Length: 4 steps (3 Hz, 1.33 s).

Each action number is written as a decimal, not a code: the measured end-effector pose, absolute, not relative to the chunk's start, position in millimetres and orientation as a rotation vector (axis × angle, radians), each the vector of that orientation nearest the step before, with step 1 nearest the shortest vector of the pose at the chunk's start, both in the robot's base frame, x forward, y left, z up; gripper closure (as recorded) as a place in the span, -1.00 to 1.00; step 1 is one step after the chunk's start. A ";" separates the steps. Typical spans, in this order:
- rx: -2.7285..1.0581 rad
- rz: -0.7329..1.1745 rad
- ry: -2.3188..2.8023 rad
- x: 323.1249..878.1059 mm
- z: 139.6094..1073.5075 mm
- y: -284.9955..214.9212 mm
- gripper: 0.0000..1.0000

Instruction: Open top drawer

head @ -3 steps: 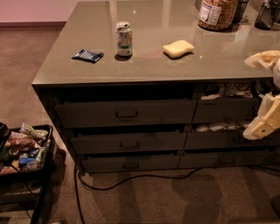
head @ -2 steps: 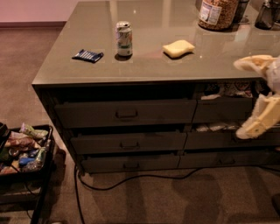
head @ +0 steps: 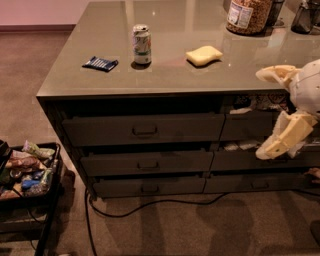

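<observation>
My hand hangs at the right end of the table, in front of its drawer fronts. Its two pale fingers are spread wide, one above the other, and they hold nothing.

Right behind it is the upper right drawer. Snack bags show in the gap above its front.

The top drawer I am after is this one, right behind my hand. It is the wide upper front under the table edge, and it looks shut or nearly so. I judge it stiff, painted metal, fairly heavy, and likely to slide straight out on runners. The flat front would be slippery, so the only good hold is the small pull handle at its centre, taken with one finger hooked behind the bar. I cannot see what else is in it.

Two shorter drawers sit beneath it.

On the table are a sponge, a can, a blue packet and, at the far edge, a jar of something brown.

Far left, on the floor, a dark cart is heaped with wrapped snacks.
</observation>
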<state>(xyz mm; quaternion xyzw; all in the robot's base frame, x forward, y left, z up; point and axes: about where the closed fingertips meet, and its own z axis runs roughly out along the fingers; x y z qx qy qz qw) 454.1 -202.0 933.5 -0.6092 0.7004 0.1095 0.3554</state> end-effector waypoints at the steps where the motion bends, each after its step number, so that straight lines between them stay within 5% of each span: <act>1: -1.550 0.252 1.778 461.6 908.4 -186.3 -1.00; 4: -1.530 0.160 1.661 484.5 858.6 -166.1 -1.00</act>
